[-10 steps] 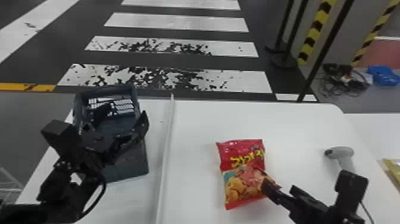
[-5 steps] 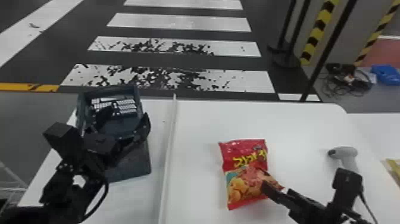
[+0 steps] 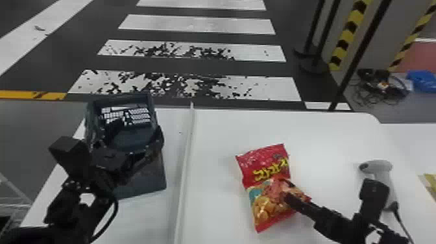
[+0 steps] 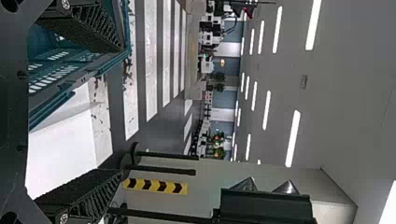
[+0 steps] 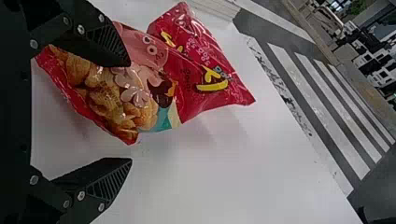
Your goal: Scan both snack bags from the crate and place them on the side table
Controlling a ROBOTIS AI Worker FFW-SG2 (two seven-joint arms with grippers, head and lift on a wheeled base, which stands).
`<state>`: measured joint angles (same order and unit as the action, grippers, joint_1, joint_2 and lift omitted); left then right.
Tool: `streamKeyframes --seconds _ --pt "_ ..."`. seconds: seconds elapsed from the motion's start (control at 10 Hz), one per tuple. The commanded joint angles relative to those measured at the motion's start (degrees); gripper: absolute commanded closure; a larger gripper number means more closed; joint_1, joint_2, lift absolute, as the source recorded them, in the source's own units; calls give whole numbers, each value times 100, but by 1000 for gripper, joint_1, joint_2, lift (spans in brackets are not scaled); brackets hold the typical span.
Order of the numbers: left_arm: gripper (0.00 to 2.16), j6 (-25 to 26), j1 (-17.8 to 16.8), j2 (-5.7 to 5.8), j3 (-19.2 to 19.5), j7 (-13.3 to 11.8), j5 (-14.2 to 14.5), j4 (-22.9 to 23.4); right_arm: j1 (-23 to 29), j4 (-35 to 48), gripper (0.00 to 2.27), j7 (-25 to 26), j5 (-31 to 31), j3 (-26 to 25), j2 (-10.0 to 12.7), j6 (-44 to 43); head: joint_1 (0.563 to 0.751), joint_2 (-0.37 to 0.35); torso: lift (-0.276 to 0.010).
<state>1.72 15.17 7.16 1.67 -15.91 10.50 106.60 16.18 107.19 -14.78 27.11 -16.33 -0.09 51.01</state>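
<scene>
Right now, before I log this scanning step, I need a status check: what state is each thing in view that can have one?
Snack bag: lying printed front up, plump, looks unopened.
Crate: standing on the table, open at the top.
Scanner: unheld, cable attached.
Left gripper: open, at the crate.
Right gripper: open, at the bag, not closed on it.

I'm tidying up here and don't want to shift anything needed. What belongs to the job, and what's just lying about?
For the job:
snack bag
crate
scanner
perhaps the yellow item at the head view's right edge; too cut off to tell

Just lying about:
cables
blue thing beside them
</scene>
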Motion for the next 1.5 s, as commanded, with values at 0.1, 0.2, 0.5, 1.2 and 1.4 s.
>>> streamKeyframes --seconds 0.1,0.2,0.5,1.2,1.4 --pt "76 0 -5 -13 -8 0 -4 -61 -151 -234 1963 -236 93 -239 14 204 695 -26 -95" --pt "76 0 -14 -13 -8 0 -4 -87 -212 -366 2223 -376 93 -335 14 275 695 -27 -95" --pt "76 0 -14 -4 -8 0 -4 -131 -256 -524 2253 -534 453 -608 14 292 695 -34 -95" --pt "76 0 21 14 -26 0 13 -114 183 1348 2253 424 -1032 -292 14 -850 695 -122 -95" --pt "76 0 21 23 -26 0 22 -122 342 1471 2253 951 -2394 438 14 -1430 695 -137 -95"
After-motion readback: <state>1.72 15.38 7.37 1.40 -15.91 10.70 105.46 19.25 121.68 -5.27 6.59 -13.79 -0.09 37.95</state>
